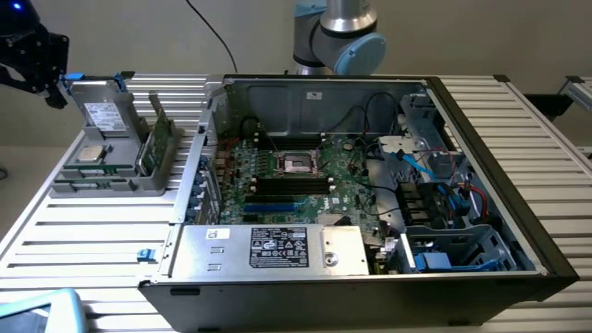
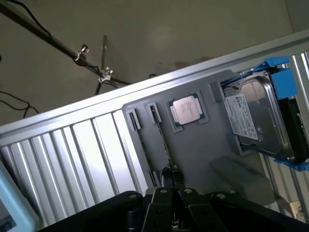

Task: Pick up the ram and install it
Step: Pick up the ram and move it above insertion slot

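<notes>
Nearest the exterior camera, a silver power box (image 1: pixel 268 250) is seen. Behind it, the motherboard (image 1: pixel 347 184) is laid flat, with black slots (image 1: pixel 291 184) that look bare. At nine o'clock from those slots, the ram (image 1: pixel 157 139) is stood on its edge in a gray tray (image 1: pixel 111 184), near a small silver chip (image 1: pixel 91 154). Farthest back, at ten o'clock from the ram and well apart from it, the gripper (image 1: pixel 48 83) is hung with its fingers pressed together, and nothing is pinched. For a good grab, the fingers should be spread first. The stick should be met straight from above, so the chip and tray are not bumped.
</notes>
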You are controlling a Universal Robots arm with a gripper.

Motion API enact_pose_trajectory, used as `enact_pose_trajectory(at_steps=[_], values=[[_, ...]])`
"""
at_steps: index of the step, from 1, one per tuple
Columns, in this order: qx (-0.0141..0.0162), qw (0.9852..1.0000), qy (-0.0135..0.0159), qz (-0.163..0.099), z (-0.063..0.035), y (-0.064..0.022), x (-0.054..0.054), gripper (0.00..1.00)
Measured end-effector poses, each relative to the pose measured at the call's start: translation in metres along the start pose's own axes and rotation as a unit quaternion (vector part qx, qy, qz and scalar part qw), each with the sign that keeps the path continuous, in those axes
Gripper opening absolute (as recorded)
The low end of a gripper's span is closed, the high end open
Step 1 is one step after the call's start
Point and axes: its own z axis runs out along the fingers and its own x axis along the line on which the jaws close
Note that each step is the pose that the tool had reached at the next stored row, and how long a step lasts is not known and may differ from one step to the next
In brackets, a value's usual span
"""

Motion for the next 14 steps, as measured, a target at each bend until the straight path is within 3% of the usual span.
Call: enact_pose_trajectory(at_steps=[4,7,12,14], values=[[-0.0003,0.9993,0.0028,-0.036,0.0001,0.0000,0.0000,0.11],[-0.0003,0.9980,0.0060,-0.064,0.0001,0.0000,0.0000,0.11],[0.0009,0.9941,0.0145,-0.107,0.0002,0.0000,0.0000,0.11],[0.0025,0.9922,0.0164,-0.123,0.0001,0.0000,0.0000,0.11]])
